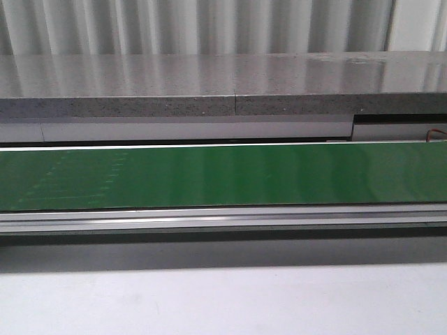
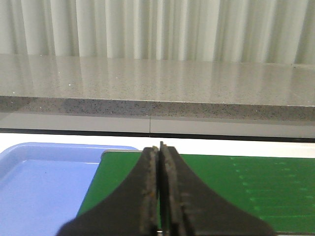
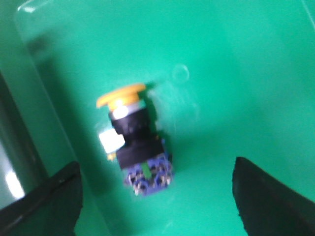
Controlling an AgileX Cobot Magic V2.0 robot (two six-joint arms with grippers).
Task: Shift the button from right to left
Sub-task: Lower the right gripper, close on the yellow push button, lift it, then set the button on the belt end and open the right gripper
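Front view: green belt (image 1: 223, 174) runs straight across from 9 to 3 o'clock, bare along its whole visible length. Grey speckled ledge (image 1: 223, 87) behind it at 12 o'clock, pale tabletop (image 1: 223, 300) in front at 6 o'clock. Metal rail (image 1: 223, 218) along the belt's near edge. No arm or gripper visible in this view.

Left wrist view: left gripper (image 2: 160, 196) pressed together, black fingers (image 2: 142, 196) meeting with nothing between them. It hangs over the belt's end, where a light blue tray (image 2: 44, 187) sits just beside the green surface. Same speckled ledge beyond, pleated curtain (image 2: 157, 29) behind that.

Right wrist view: picture blurred. Button (image 3: 134, 142) lies tipped on its side on a green surface (image 3: 236, 73), yellow-orange cap (image 3: 120, 95) at one end, black body in the middle, blue-grey terminal block (image 3: 149, 177) at the other. Right gripper (image 3: 157, 196) spread wide apart, one black finger (image 3: 44, 204) to each side of the frame, the button between them but touching neither. Button sits nearer the finger on the frame's left side. Cannot tell whether the green surface here is the belt or a container
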